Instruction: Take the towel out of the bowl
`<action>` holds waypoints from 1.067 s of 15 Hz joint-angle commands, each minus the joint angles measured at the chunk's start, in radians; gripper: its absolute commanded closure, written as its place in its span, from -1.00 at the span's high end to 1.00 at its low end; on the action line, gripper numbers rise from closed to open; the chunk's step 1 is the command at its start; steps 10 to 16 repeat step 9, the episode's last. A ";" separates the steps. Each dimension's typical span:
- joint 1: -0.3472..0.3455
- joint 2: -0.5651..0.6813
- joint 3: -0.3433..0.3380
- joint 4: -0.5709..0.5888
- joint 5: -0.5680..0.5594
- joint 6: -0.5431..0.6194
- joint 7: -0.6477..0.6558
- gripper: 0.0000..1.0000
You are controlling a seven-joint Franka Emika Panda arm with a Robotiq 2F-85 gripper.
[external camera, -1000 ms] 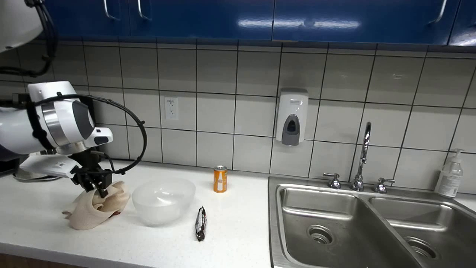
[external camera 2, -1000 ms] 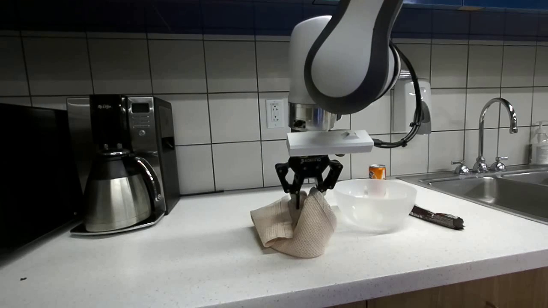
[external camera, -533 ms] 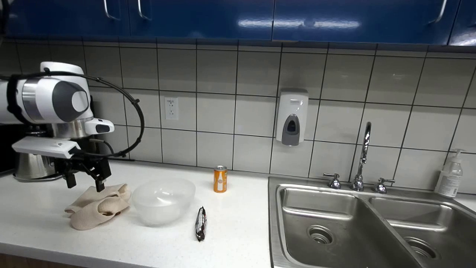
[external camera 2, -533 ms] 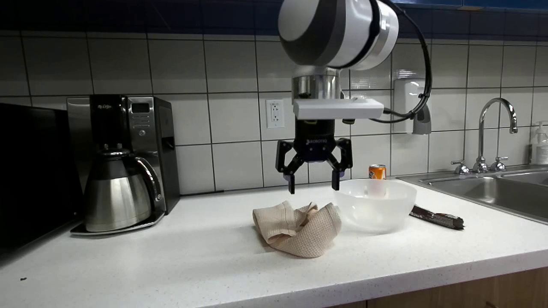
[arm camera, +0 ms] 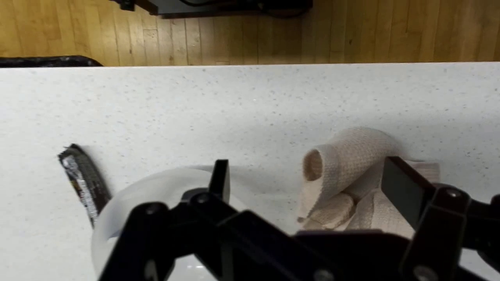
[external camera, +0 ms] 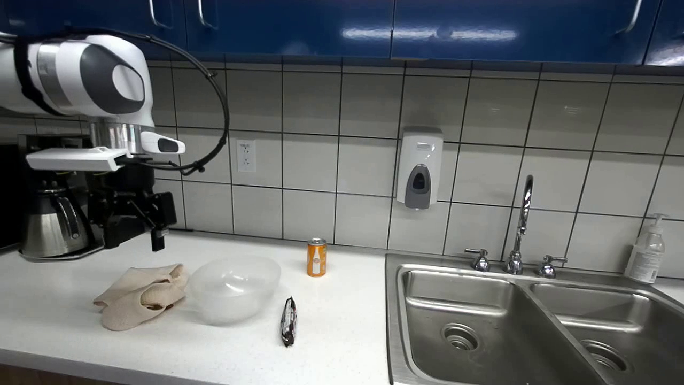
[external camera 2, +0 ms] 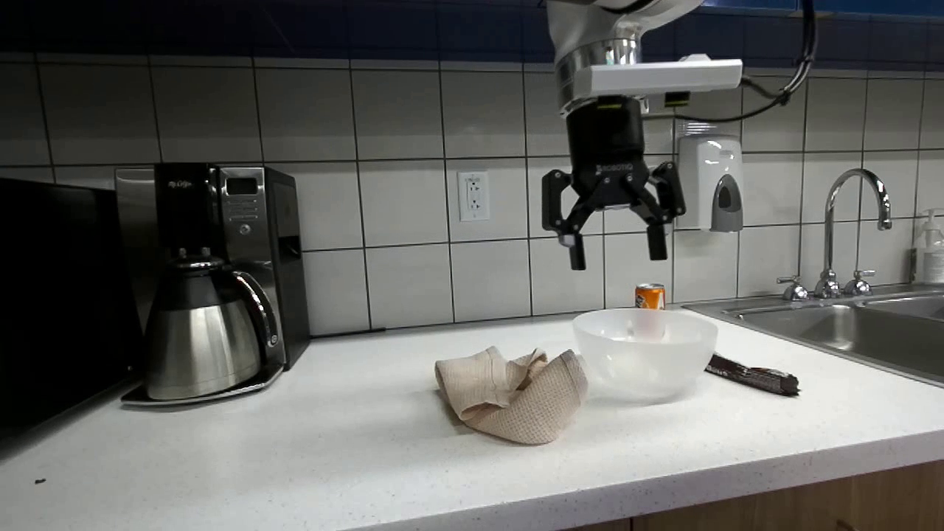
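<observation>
Exterior views both show my gripper (external camera 2: 618,254) higher and farther right than half a second ago. A second ago its fingers (external camera 2: 657,243) were down in the folds of the beige textured towel (external camera 2: 520,402); now they are well above it, and the cloth has slumped lower. It lies on the speckled white countertop (external camera 2: 332,464), out of the frosted bowl (external camera 2: 641,372) and just left of it; whether the two touch I can't tell. The bowl stands where it stood.

I have the gripper pointing down, fingers spread well apart. In the wrist view, one finger overlaps the bowl's rim and the other partly covers the towel.

The countertop's near edge runs in front of towel and bowl, with a strip of counter between, and the wrist view shows wood flooring (arm camera: 242,43) past it. To the left, a broad stretch of counter separates the towel from the coffee maker (external camera 2: 245,217). To the right, I have a wrapped bar (external camera: 288,322) just beside the bowl, an orange can (external camera: 316,259) farther back, then more counter up to the steel double sink (external camera: 394,321). The tiled wall (external camera: 315,160) closes off the far side, blue cabinets (external camera: 288,27) above it.
</observation>
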 commanded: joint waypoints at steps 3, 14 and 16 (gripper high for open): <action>-0.104 -0.123 -0.026 -0.030 -0.165 -0.165 0.039 1.00; -0.115 -0.097 -0.041 -0.018 -0.161 -0.180 0.016 1.00; -0.115 -0.097 -0.041 -0.018 -0.161 -0.180 0.016 1.00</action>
